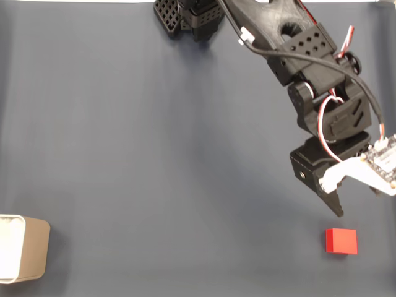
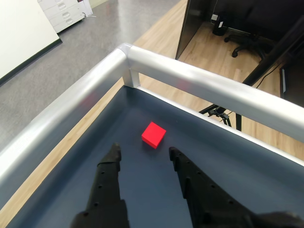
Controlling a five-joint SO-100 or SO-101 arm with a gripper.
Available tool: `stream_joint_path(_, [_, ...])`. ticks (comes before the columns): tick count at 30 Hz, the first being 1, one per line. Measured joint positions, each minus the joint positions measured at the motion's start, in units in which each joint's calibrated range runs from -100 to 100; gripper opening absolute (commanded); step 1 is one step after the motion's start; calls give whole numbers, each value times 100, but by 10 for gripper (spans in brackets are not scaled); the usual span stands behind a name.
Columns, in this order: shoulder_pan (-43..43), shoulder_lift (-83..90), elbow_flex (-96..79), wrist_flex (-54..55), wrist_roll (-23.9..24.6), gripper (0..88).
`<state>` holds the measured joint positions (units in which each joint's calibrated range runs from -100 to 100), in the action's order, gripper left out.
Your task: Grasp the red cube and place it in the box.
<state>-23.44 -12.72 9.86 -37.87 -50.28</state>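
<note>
Sitting at the table's (image 1: 154, 154) left edge in the fixed view, the box (image 1: 23, 249) is well apart from the cube (image 2: 153, 135), which lies just beyond the parted, empty fingers (image 2: 144, 156).

Both views are evenly and fairly brightly lit, with soft diffuse light that casts only faint shadows on the dark blue table mat (image 1: 154, 154). In the wrist view the silver rail (image 2: 199, 78) around the table's edge carries broad pale glare, and the rail bows slightly as wide-angle distortion. The fixed view is sharp, with the box (image 1: 21, 247) nearly washed out to white at the lower left edge.
</note>
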Motion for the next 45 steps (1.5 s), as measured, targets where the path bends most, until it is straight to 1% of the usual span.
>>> stream_joint_path(6, [22,-729,506,0,24,336])
stream_joint_path(23, [126,-2683,2369,0,24,371])
stream_joint_path(45, [267,-3387,2939,16,24,383])
